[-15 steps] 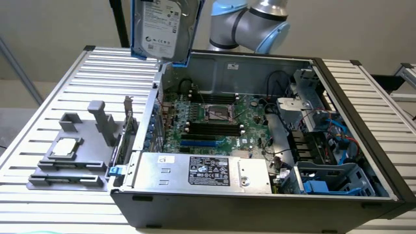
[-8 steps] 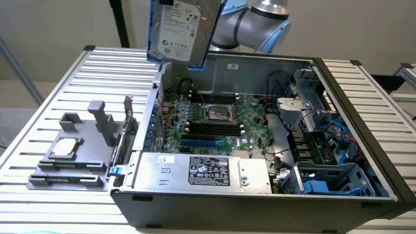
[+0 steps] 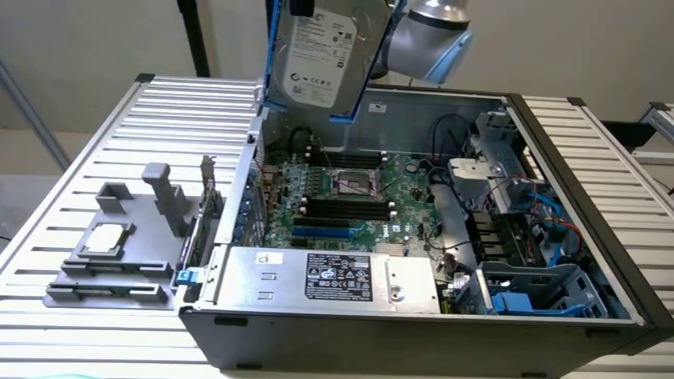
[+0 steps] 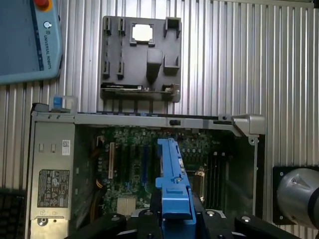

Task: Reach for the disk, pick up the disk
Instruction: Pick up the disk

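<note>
Silver-grey and blue-railed, the disk [image 3: 327, 51] hangs in the air above the open computer case [image 3: 421, 197], its long axis running steeply up and down, label toward the exterior view. It sits within the end effector [image 4: 175, 219], whose fingers pinch it by its flat faces, one blue rail [image 4: 172, 174] projecting straight out ahead.
</note>
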`<action>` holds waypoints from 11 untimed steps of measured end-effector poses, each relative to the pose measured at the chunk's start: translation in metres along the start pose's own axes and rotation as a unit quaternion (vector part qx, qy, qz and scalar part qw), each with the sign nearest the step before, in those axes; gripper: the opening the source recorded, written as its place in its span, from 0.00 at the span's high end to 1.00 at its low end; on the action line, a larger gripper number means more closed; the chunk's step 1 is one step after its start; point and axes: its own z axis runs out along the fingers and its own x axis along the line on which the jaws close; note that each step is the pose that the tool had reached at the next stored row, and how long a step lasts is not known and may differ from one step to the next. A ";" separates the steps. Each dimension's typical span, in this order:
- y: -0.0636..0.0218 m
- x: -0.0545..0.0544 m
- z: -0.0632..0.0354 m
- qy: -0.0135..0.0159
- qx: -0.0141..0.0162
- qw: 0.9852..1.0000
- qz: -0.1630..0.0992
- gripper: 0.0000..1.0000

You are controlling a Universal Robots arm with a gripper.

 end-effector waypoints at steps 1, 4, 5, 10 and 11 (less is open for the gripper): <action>-0.0034 0.002 -0.0002 0.000 0.000 1.000 0.000 0.67; -0.0147 0.008 -0.0010 -0.001 0.000 1.000 0.000 0.67; -0.0183 0.010 -0.0013 -0.001 0.000 1.000 0.000 0.67; -0.0371 0.021 -0.0025 -0.002 0.000 1.000 0.000 0.67; -0.0408 0.023 -0.0028 -0.002 0.000 1.000 0.000 0.67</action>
